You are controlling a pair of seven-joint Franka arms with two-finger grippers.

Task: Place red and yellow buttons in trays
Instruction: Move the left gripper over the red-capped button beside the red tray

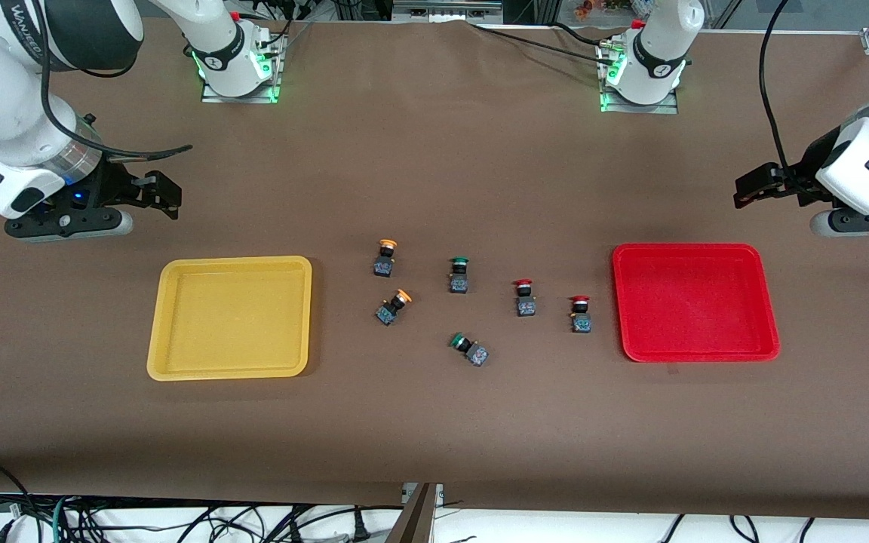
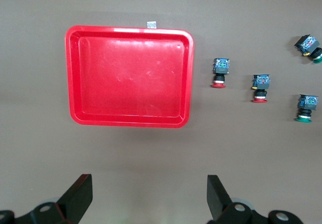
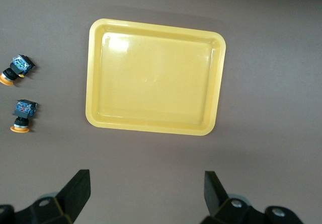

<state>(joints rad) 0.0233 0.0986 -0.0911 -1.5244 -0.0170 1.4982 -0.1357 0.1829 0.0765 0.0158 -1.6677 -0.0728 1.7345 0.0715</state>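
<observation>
Brown table (image 1: 434, 422) cover, six switches mid-table between two empty trays. Nearest the camera lies a green button (image 1: 469, 348); then two red buttons (image 1: 580, 314) beside the red tray (image 1: 621, 302) and two yellow buttons (image 1: 392, 306) beside the yellow tray (image 1: 155, 347). Farthest up, left gripper (image 1: 753, 188) and right gripper (image 1: 165, 196) hover above bare cloth by their trays, fingers spread, holding nothing.
</observation>
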